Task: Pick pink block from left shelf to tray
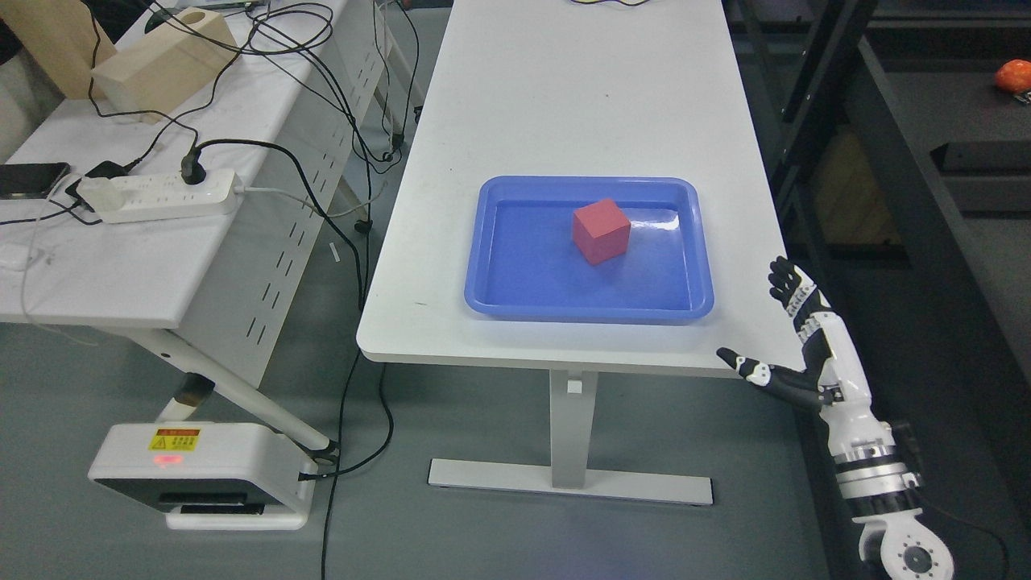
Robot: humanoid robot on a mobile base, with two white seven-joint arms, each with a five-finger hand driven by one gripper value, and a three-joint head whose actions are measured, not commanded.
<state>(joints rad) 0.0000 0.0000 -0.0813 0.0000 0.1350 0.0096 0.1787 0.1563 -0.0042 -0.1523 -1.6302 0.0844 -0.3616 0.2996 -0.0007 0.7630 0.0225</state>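
A pink-red block (601,231) sits upright inside the blue tray (491,300), a little behind its middle. The tray lies on the near half of the white table (564,89). My right hand (761,326) hangs beside the table's near right corner, higher than the table top and well apart from the block. Its fingers (788,283) are stretched out and its thumb points left, with nothing held. The left arm is out of the picture.
A second white table (121,266) on the left carries a power strip (165,196), cables, a phone and a beige box (161,60). Dark shelving (910,161) runs along the right, with an orange object (1014,76) on it. A white machine base (201,475) sits on the floor.
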